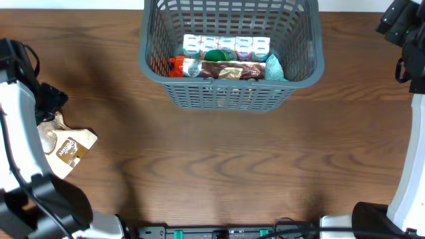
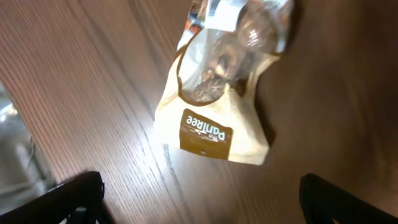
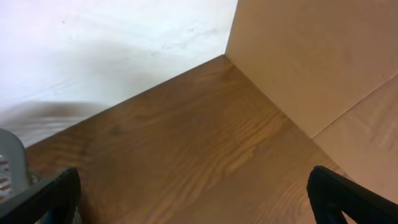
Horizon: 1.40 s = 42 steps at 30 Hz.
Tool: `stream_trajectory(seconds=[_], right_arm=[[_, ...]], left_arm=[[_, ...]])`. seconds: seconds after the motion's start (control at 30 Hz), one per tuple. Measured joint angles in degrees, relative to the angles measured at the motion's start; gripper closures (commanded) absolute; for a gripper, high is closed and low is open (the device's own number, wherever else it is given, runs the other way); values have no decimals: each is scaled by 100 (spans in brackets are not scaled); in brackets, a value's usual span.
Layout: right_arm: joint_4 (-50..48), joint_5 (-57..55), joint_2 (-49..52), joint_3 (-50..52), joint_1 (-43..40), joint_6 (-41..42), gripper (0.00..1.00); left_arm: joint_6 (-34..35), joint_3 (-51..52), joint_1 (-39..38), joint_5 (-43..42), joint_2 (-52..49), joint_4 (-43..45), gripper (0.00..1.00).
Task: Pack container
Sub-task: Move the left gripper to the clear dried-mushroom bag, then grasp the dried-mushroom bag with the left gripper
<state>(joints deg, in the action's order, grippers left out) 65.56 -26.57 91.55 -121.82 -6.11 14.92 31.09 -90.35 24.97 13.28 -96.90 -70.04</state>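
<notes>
Your left gripper [image 2: 199, 186] hangs with its fingers [image 2: 78, 193] spread wide and nothing between them. Just ahead of the tips, on the line between them, a beige snack packet [image 2: 211, 118] lies flat on the wooden table [image 2: 93, 81], apart from both fingers. This wrist view shows its brown label and the clear window at its far end. From overhead the same packet [image 1: 70, 149] is half hidden under the left arm.

Your right gripper [image 3: 193, 186] is likewise released, fingers [image 3: 46, 193] parted over bare wood with nothing between them. Beyond them stand a white wall [image 3: 112, 43] and a tan panel [image 3: 311, 62]. A sliver of the container [image 3: 12, 152] shows at the left edge of this view, just above the left-hand finger.

Only the overhead camera shows the container [image 1: 229, 93] whole, at the table's far edge, well apart from both sets of fingers. Inside lie a row of small white packs [image 1: 226, 45], a long wrapper [image 1: 212, 68] with an orange end, and a teal packet [image 1: 274, 68].
</notes>
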Motion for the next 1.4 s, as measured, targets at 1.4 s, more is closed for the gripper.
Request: stream_trajectory(seconds=[1.4], right_arm=[[2,0,0,0,0,0,1]], left_arm=[[-1641,1462,597,-844,-1432,2721,2]])
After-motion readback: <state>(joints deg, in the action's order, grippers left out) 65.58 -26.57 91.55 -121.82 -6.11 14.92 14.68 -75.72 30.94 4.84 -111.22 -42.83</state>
